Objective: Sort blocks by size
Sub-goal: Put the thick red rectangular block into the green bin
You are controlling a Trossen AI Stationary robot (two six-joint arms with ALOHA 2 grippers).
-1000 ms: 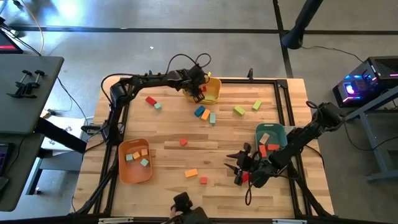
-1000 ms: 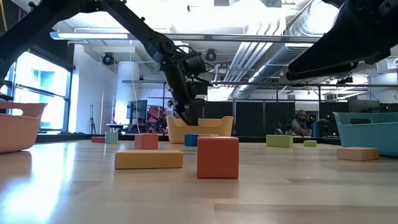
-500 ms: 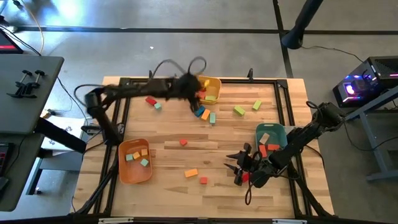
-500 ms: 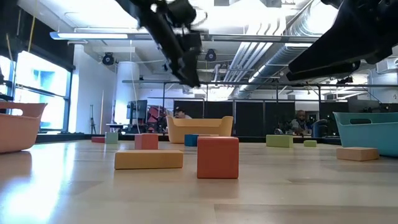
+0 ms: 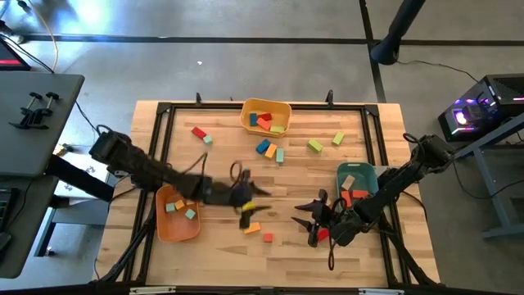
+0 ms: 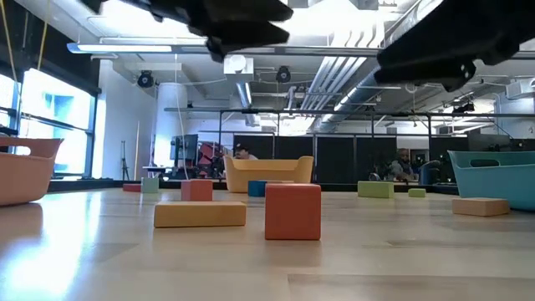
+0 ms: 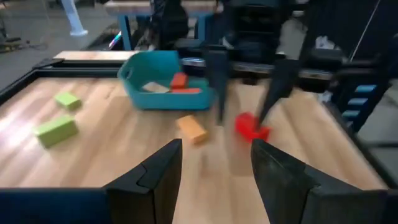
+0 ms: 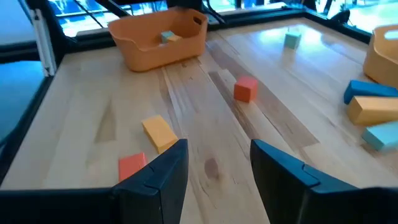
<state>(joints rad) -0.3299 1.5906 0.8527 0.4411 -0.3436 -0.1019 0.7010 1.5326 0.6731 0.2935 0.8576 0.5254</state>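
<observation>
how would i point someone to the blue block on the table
Start at the yellow bin at the table's far edge. Just in front of it lies a tight cluster of three blocks; the blue block is the one nearest the bin, beside orange and teal ones.

Pale wood-plank desk [image 5: 221, 172] with a soft sheen; painted matt wooden blocks [image 5: 251, 228]; smooth plastic orange bin [image 5: 164, 225]

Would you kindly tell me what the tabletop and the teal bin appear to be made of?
The tabletop looks like butcher-block wood: pale glued strips with visible grain and a light sheen. The teal bin seems to be moulded plastic: uniform colour, smooth walls and a rounded rim, though the look leaves it open.
</observation>
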